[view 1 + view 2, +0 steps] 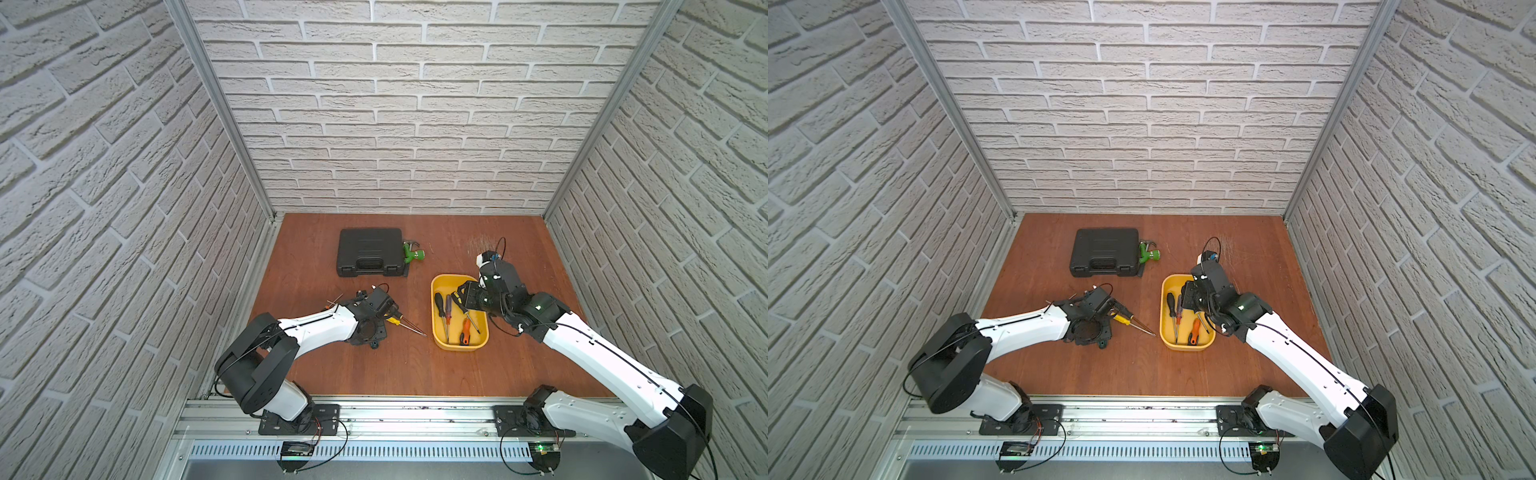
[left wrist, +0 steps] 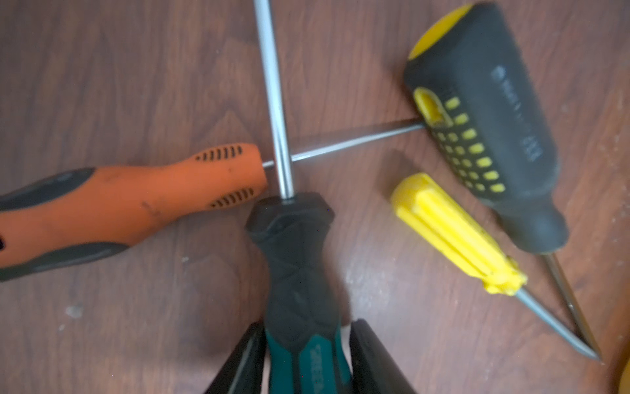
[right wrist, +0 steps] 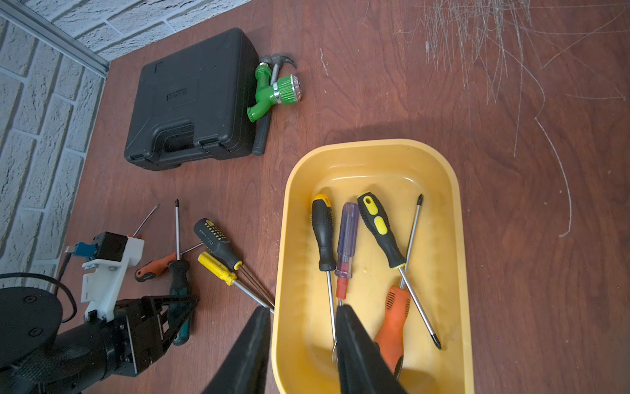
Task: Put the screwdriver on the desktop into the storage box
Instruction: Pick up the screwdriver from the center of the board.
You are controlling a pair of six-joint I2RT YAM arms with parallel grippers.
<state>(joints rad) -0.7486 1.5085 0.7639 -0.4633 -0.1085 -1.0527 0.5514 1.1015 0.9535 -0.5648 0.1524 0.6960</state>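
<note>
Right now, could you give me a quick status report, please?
Left gripper straddling teal-handled screwdriver on desktop, grip unconfirmed. Right gripper open, empty, over storage box. Its shaft crosses that of orange-handled screwdriver.

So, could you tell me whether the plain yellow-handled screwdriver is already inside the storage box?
No, the yellow-handled screwdriver lies on the desktop outside the storage box.

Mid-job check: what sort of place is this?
Probably a lab test cell staged as a workshop bench: white brick-pattern wall panels in aluminium framing enclose the reddish-brown wood-grain desktop, which carries a black latched hard tool case and loose screwdrivers.
</note>
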